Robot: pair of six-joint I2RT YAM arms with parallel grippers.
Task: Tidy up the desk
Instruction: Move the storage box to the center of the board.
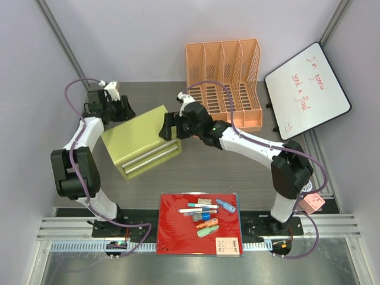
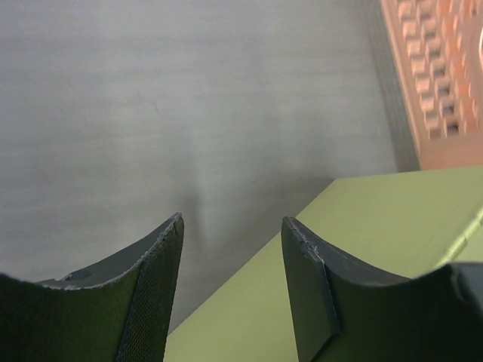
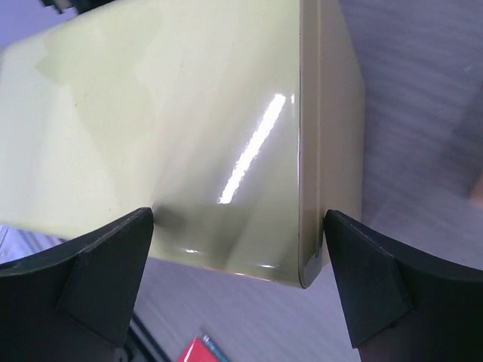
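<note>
Step, I judge: square up cabinet (image 1: 142,142), sitting left-centre on worktop (image 1: 228,173) that spans under both arms | left gripper (image 2: 232,222) half-open, empty, over its back-left edge | right gripper (image 3: 238,217) wide open astride its right corner | I'd press both sides evenly, slowly.

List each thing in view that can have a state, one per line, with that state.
lime-green cabinet: drawers shut, standing askew on the desk.
orange file rack: upright, slots empty.
whiteboard: written on in red.
red tray: loaded with pens and small items.
left pincer: open, at the cabinet's edge.
right pincer: wide open, fingers either side of a cabinet corner.
</note>
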